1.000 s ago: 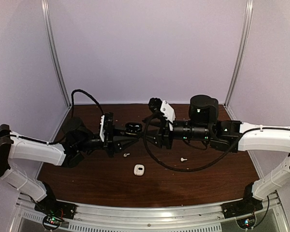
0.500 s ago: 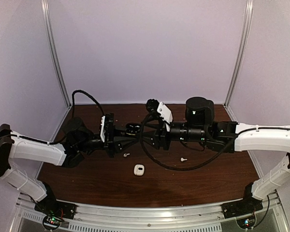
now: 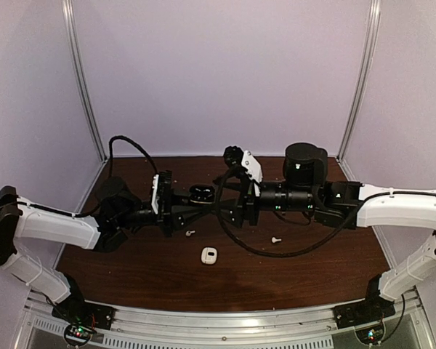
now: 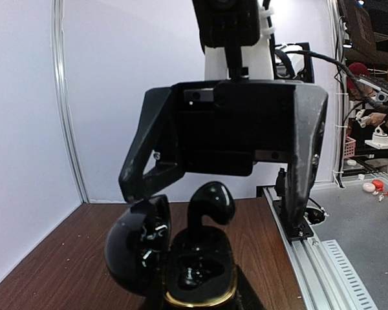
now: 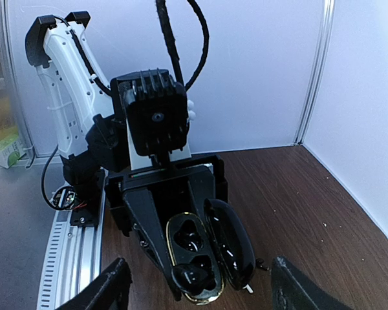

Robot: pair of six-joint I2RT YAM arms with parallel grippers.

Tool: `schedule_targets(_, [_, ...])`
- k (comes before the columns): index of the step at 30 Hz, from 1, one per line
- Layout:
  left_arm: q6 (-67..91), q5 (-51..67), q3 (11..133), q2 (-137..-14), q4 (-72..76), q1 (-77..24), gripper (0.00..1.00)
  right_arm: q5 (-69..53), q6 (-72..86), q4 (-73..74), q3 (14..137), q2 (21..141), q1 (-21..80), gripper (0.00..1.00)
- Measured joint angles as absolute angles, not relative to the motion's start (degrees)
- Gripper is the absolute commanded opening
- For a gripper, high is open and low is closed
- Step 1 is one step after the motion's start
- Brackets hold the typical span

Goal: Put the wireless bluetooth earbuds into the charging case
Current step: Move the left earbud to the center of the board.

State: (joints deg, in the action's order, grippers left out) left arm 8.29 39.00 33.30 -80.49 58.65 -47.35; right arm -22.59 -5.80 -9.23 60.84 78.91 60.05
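Note:
The black charging case (image 4: 200,279) with a gold rim is held above the table, its lid (image 4: 137,250) swung open. My left gripper (image 3: 194,198) is shut on it from the left. One black earbud (image 4: 210,205) stands stem-down in one socket of the case (image 5: 193,253), leaning out; the other socket is bare. My right gripper (image 5: 204,292) faces the case, open, its fingers (image 4: 302,187) wide apart and clear of the earbud (image 5: 197,276). Two white earbuds (image 3: 190,233) (image 3: 276,239) lie on the table.
A small white case (image 3: 209,255) lies on the wooden table (image 3: 312,269) in front of the arms. A tiny black piece (image 5: 262,263) lies on the table beside the lid. White walls close in the back and both sides.
My right gripper has opened wider and drawn back a little to the right, away from the case. The left arm and the case have stayed still.

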Motion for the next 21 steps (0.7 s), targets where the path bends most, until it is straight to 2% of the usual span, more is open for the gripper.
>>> schedule_targets(21, [8.3, 39.0, 33.5, -81.0, 58.6, -47.4, 0.0, -17.7, -3.0, -9.2, 61.5, 79.1, 59.7, 0.69])
